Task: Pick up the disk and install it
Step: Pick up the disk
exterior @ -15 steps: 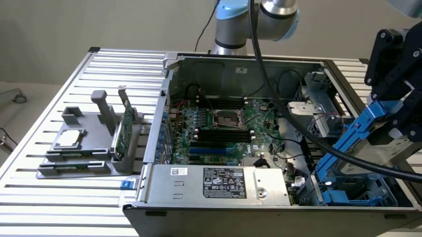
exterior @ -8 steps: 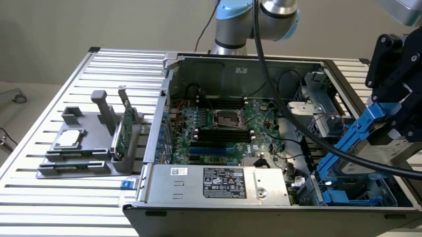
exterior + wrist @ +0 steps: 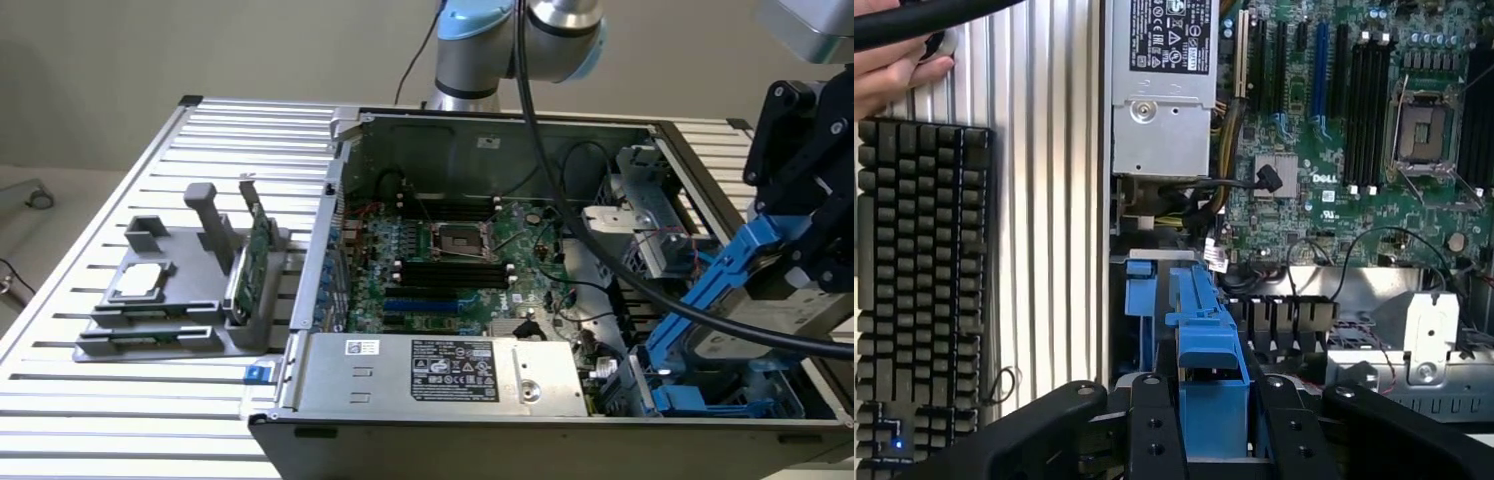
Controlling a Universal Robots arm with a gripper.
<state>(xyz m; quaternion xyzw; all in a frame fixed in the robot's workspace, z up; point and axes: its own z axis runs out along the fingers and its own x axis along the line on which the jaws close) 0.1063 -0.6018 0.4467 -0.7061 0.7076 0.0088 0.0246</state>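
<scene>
Since the spare parts sit off to one side, the exterior view's left is taken up by a grey parts holder (image 3: 160,325) on the slatted bench (image 3: 120,420). A small square silver chip (image 3: 140,282) lies flat in its pocket, and a thin green circuit card (image 3: 248,262) stands upright in a slot. Each seems to be set where it can be reached from above.

In the middle, the open computer case (image 3: 331,190) lies on its side with the panel off, so the motherboard (image 3: 454,265) faces up. The labelled power supply (image 3: 441,372) runs along the near edge.

To the exterior view's right, the disk (image 3: 731,268) is held in the air, steeply tilted. The lower end of its blue carrier points down at the drive bay (image 3: 694,395), where more blue plastic shows. Whether that end touches the bay I cannot tell, and the disk is not seated.

In the wrist view, the gripper (image 3: 1212,440) has its fingers (image 3: 1154,435) pressed against both sides of the carrier's narrow end. Gripping it there probably leaves the long edges free for the bay's guides, and the tilt looks matched to the bay's opening.

Beside the case, a black keyboard (image 3: 919,270) lies on the bench with a person's hand (image 3: 889,75) near it, well clear of the disk.
</scene>
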